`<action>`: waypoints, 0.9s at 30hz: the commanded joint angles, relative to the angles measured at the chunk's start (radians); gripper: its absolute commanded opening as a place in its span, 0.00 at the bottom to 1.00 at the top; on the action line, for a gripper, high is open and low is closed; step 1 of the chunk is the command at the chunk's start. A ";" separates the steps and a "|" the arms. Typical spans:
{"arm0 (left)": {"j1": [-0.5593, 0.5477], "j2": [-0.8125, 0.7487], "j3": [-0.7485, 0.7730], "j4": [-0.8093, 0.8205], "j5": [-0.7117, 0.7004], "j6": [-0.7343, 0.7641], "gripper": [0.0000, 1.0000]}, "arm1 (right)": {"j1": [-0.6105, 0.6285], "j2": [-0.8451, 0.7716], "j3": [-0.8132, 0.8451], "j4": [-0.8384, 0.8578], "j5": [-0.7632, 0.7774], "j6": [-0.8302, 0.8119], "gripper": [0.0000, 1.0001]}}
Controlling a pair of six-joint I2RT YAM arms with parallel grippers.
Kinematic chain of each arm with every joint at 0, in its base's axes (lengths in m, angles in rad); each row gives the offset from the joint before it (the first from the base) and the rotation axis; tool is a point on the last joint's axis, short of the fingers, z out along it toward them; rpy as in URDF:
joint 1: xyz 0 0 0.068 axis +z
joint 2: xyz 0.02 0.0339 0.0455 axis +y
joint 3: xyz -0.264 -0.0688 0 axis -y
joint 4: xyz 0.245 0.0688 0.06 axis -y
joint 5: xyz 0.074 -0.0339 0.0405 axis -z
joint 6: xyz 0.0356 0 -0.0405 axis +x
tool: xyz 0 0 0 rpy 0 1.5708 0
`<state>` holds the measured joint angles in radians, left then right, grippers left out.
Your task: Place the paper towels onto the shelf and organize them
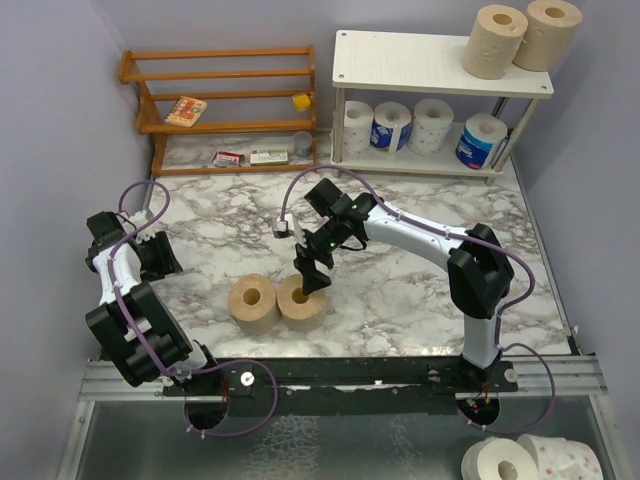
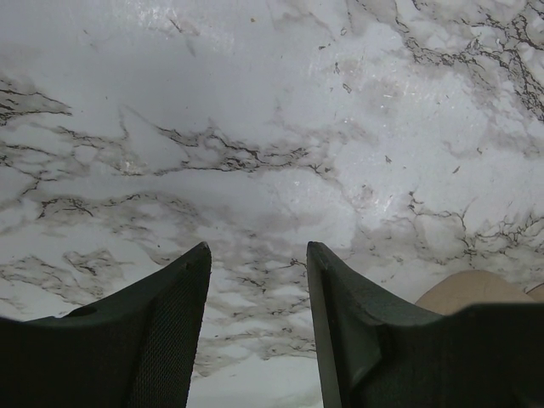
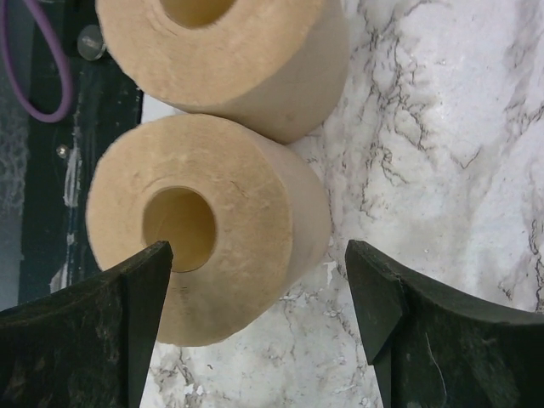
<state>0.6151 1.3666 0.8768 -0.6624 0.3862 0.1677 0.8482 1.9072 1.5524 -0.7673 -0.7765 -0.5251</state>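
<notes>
Far left corner of the desk [image 1: 420,290], and the wooden rack [image 1: 228,75] is sitting there with a few small items on its slats. In front of it, by the left edge, the left tool [image 1: 160,258] is hanging low over bare marble. Its fingers [image 2: 161,331] are standing apart with nothing between them, so it is open and empty.

Moving right, two of the paper towels are standing on end close to the near edge, side by side and touching: the left tan roll [image 1: 253,303] and the right tan roll [image 1: 303,305]. The right tool [image 1: 314,278] is pointing at a slant down on the right tan roll. Its jaws are gaping. One finger [image 3: 93,331] is sitting over the hollow core and the other is reaching outside the roll's wall. Nothing is clamped. Whether either finger is touching paper, I cannot tell.

Further right, at the far right corner, the shelf [image 1: 400,55] is carrying six rolls. Two top tan rolls [image 1: 495,40] are crowding the right end of the upper board. On the lower board a row is running white roll [image 1: 358,125], blue-and-white roll [image 1: 392,125], second white roll [image 1: 432,125], second blue-and-white roll [image 1: 481,140].

Past the near edge at the right, a pair of spare white rolls [image 1: 495,462] is lying off the desk.
</notes>
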 commanded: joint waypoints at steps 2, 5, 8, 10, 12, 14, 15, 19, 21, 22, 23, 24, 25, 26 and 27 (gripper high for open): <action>0.009 -0.010 0.023 0.001 0.045 0.017 0.51 | 0.000 0.041 -0.023 0.059 0.097 0.000 0.83; 0.009 -0.011 0.022 0.001 0.051 0.019 0.51 | 0.000 0.052 -0.021 0.059 0.110 -0.004 0.81; 0.008 -0.008 0.022 0.001 0.047 0.019 0.51 | 0.000 0.053 -0.025 0.060 0.095 -0.003 0.63; 0.009 -0.008 0.022 0.000 0.045 0.019 0.51 | 0.000 0.062 -0.003 0.032 0.086 0.004 0.38; 0.009 -0.010 0.022 -0.001 0.045 0.019 0.51 | 0.000 0.072 0.033 -0.013 0.082 0.011 0.08; 0.009 -0.008 0.024 0.001 0.047 0.018 0.51 | 0.000 0.067 0.052 -0.048 0.084 0.016 0.01; 0.009 -0.008 0.024 0.000 0.047 0.018 0.51 | 0.000 0.055 0.054 -0.056 0.083 0.017 0.01; 0.009 -0.006 0.024 -0.001 0.047 0.019 0.51 | -0.001 -0.002 0.071 -0.084 0.090 0.054 0.01; 0.009 -0.005 0.024 -0.002 0.048 0.019 0.51 | 0.000 -0.020 0.112 -0.112 0.100 0.091 0.01; 0.009 -0.003 0.024 0.000 0.048 0.019 0.51 | 0.000 -0.023 0.153 -0.139 0.102 0.102 0.01; 0.010 0.000 0.025 0.000 0.048 0.018 0.51 | 0.000 -0.023 0.202 -0.165 0.118 0.113 0.01; 0.008 -0.001 0.024 0.000 0.048 0.018 0.51 | 0.000 -0.024 0.259 -0.187 0.146 0.121 0.01; 0.008 0.000 0.024 -0.001 0.048 0.018 0.51 | 0.000 -0.029 0.312 -0.196 0.182 0.124 0.01; 0.009 -0.001 0.024 -0.001 0.048 0.017 0.51 | 0.000 -0.045 0.353 -0.189 0.232 0.115 0.01; 0.009 0.001 0.024 -0.001 0.048 0.018 0.51 | 0.000 -0.070 0.388 -0.177 0.277 0.082 0.01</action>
<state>0.6155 1.3666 0.8768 -0.6636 0.4019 0.1719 0.8490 1.9499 1.7561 -0.9352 -0.6357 -0.4442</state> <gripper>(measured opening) 0.511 0.116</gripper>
